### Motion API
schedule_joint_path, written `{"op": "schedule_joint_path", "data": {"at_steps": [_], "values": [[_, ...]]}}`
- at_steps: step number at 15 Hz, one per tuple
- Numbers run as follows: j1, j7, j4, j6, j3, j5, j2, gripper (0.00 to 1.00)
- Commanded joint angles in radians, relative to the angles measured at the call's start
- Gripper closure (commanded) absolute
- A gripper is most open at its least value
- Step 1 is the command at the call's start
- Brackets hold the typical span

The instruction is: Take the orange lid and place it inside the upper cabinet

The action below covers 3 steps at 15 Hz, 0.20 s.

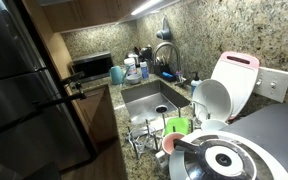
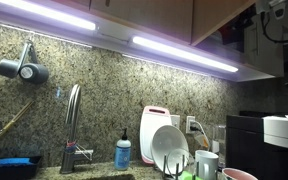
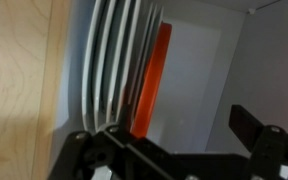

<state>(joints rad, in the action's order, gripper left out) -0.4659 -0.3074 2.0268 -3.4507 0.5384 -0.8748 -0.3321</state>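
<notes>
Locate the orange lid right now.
In the wrist view, the orange lid stands on edge inside the upper cabinet, immediately right of a row of upright white plates.

Orange-red lid (image 3: 154,85), white plates (image 3: 109,60), light-brown wood-grain cabinet (image 3: 24,80), speckled beige granite backsplash (image 2: 114,95), bright green cup (image 1: 177,126)

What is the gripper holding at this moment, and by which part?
Nothing is held. The gripper has its jaws wide apart. The orange lid stands on edge beside the white plates and is not clamped between the fingers.
</notes>
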Motion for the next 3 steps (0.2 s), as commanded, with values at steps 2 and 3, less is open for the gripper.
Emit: {"op": "schedule_joint_path", "data": {"at_steps": [2,3], "values": [[0.000,0.000,0.000,0.000,0.000,0.000,0.000,0.00],[0.000,0.000,0.000,0.000,0.000,0.000,0.000,0.00]]}}
